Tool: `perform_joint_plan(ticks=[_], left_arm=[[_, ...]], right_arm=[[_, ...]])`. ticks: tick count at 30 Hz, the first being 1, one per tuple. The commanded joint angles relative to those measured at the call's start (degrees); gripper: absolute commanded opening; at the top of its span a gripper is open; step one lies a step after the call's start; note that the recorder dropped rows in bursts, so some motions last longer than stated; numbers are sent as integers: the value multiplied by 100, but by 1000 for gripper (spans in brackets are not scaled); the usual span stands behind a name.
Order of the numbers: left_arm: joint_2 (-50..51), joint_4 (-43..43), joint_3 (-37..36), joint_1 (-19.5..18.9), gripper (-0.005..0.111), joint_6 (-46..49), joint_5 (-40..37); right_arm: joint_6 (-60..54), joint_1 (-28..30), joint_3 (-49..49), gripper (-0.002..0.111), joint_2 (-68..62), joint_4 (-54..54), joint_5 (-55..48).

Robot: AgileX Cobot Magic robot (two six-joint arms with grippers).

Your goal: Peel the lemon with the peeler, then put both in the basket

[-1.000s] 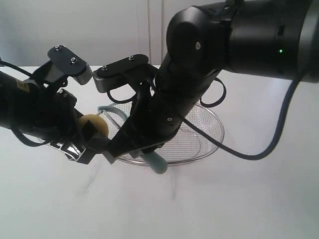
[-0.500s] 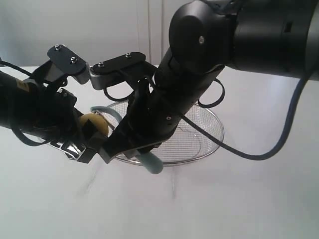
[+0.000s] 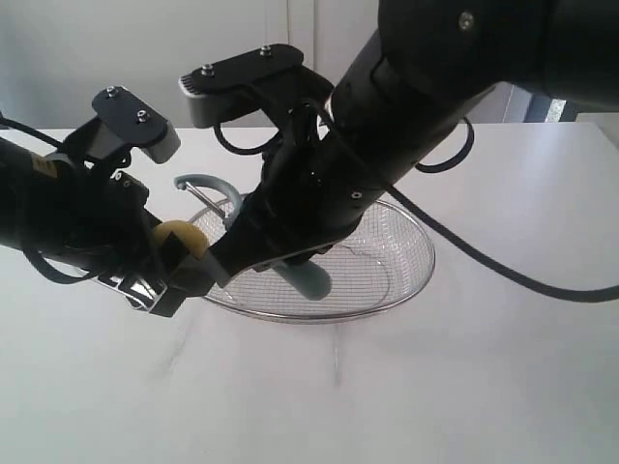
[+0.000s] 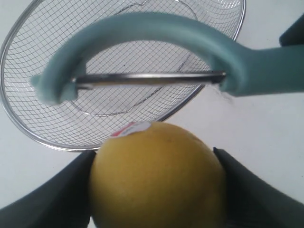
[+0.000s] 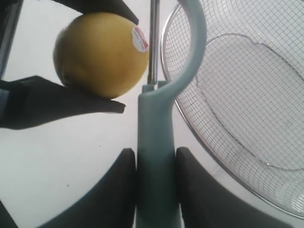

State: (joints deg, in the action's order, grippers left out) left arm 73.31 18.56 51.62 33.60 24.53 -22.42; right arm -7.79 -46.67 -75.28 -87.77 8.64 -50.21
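My left gripper [image 3: 170, 263] is shut on the yellow lemon [image 3: 180, 239], holding it well above the table at the basket's left edge. The lemon [image 4: 156, 175] fills the gap between the black fingers [image 4: 57, 199] and carries a small red-and-white sticker [image 5: 139, 38]. My right gripper [image 5: 155, 151] is shut on the pale teal peeler [image 5: 154, 137] by its handle. The peeler's looped head [image 3: 198, 183] and metal blade [image 4: 142, 77] hang a little beyond the lemon, close to its sticker side, apart from it. The silver mesh basket [image 3: 426, 246] lies under the right arm with nothing in it.
The white table top [image 3: 435, 387] stretches around the basket. The bulky black right arm [image 3: 406, 126] reaches across the basket and hides its back part. A dark cable [image 3: 503, 275] loops down beside the basket's right rim.
The right arm has lifted with the peeler: its head rose off the lemon's top and its handle end came up over the basket rim. The left gripper and lemon stayed put.
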Motion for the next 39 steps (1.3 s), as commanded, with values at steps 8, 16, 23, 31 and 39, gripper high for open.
perform_joint_plan(ticks=[8,16,23,31,39], left_arm=[[-67,113,38,24,0,-51,-21],[-67,113,38,24,0,-51,-21],[-67,113,38,24,0,-51,-32],[-67,66,38,24,0,723,-19],[-67,66,38,24,0,723,15]], right_arm=[[45,34,-29,0,103,-223,16],[318,47,205,0,11,-703,274],[416,47,289,0,-385,-799,383],[402,47,289,0,-423,-526,529],[359,47,289,0,-423,-198,554]])
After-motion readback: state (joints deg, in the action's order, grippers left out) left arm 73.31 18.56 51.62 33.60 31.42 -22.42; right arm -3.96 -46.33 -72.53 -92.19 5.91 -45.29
